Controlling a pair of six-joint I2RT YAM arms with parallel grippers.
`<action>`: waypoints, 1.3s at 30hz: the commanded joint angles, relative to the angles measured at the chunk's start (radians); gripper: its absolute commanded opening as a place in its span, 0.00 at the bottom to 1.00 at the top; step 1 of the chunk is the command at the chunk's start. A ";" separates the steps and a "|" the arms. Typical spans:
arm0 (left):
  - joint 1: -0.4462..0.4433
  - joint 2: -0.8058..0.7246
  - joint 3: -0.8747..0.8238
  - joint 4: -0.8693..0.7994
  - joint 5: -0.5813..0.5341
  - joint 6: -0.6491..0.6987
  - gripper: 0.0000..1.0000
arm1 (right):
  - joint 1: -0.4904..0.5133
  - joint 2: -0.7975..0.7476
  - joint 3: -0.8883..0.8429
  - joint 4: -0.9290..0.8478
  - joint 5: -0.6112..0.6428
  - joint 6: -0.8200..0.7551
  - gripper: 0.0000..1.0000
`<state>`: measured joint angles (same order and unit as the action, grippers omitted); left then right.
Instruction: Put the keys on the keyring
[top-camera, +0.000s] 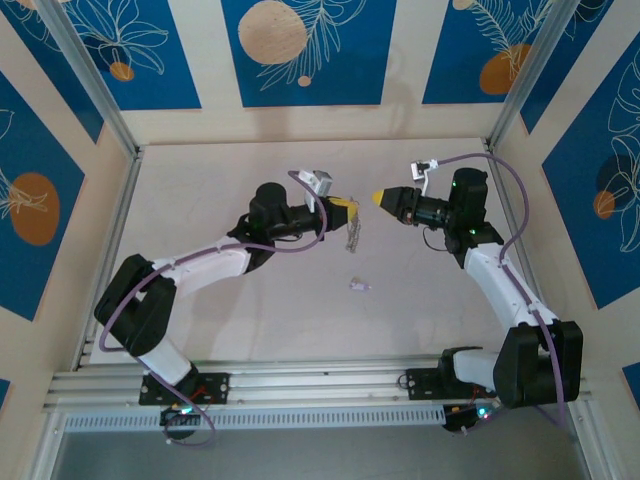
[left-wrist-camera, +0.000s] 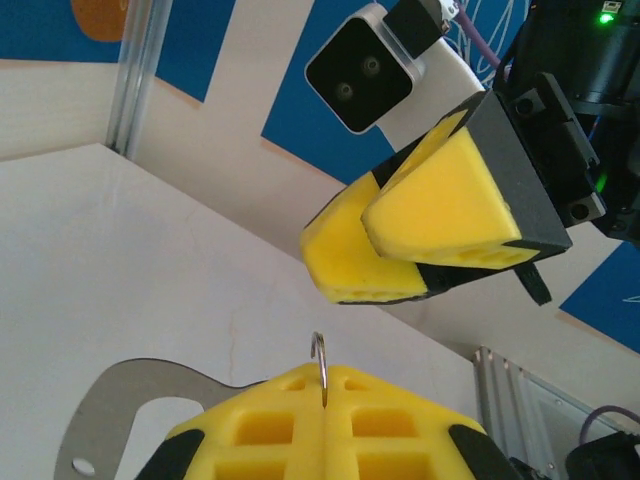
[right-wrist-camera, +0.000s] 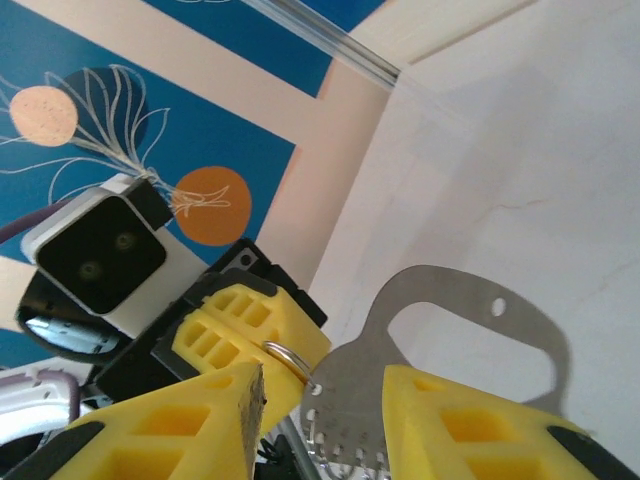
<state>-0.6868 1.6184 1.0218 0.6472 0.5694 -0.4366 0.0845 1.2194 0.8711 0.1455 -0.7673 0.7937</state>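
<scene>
My left gripper (top-camera: 343, 203) is shut on the keyring, pinching its small silver split ring (left-wrist-camera: 319, 355) edge-on between the yellow pads above the table's middle. A flat grey metal plate (right-wrist-camera: 450, 310) with a loop handle and a row of small holes hangs from that ring (right-wrist-camera: 285, 355). It also shows in the top view as a thin dangling piece (top-camera: 355, 232). My right gripper (top-camera: 380, 197) faces the left one tip to tip. Its jaws are open, both fingers still short of the plate. One tiny pale lilac key (top-camera: 358, 286) lies on the table below both grippers.
Blue patterned walls and aluminium posts (top-camera: 100, 90) enclose the white table (top-camera: 220, 180). The two grippers are very close, the right one's fingers (left-wrist-camera: 440, 210) just beside the left one's tips. An aluminium rail (top-camera: 320, 380) runs along the near edge.
</scene>
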 joint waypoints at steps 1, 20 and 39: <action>0.015 -0.032 0.033 0.073 0.074 -0.024 0.00 | 0.005 0.005 -0.004 0.092 -0.071 0.010 0.37; 0.026 0.002 0.059 0.141 0.141 -0.092 0.00 | 0.056 0.044 -0.015 0.195 -0.139 -0.012 0.32; 0.044 0.088 0.088 0.287 0.201 -0.230 0.00 | 0.063 0.080 -0.016 0.258 -0.192 -0.020 0.18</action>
<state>-0.6559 1.6970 1.0630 0.8425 0.7441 -0.6323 0.1429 1.2980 0.8673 0.3824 -0.9279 0.7853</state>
